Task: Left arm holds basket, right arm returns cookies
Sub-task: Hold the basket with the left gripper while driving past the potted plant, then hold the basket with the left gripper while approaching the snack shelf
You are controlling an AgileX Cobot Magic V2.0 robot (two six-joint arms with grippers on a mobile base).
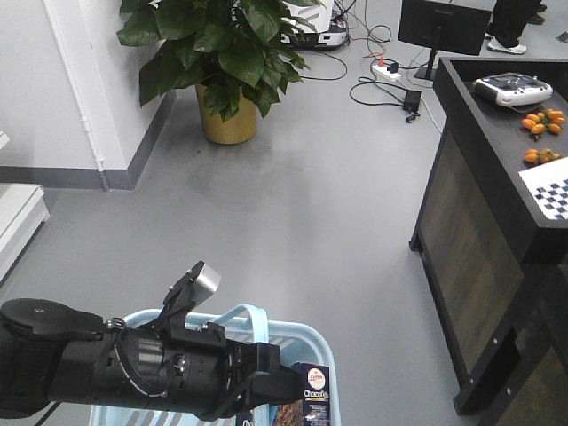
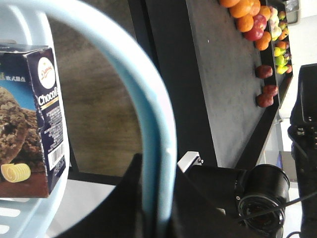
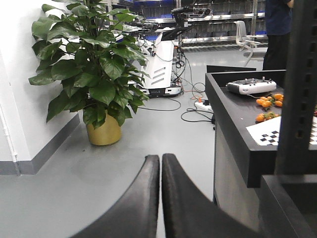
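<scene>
Grey floor, cookies beside left pincer — in basket

A leafy plant in a gold pot stands on the grey floor at eleven o'clock, by the white wall. At three o'clock a black worktop carries a grey handheld controller, small orange fruits and a checkerboard sheet. At one o'clock a power strip with cables lies beside a dark monitor.
</scene>
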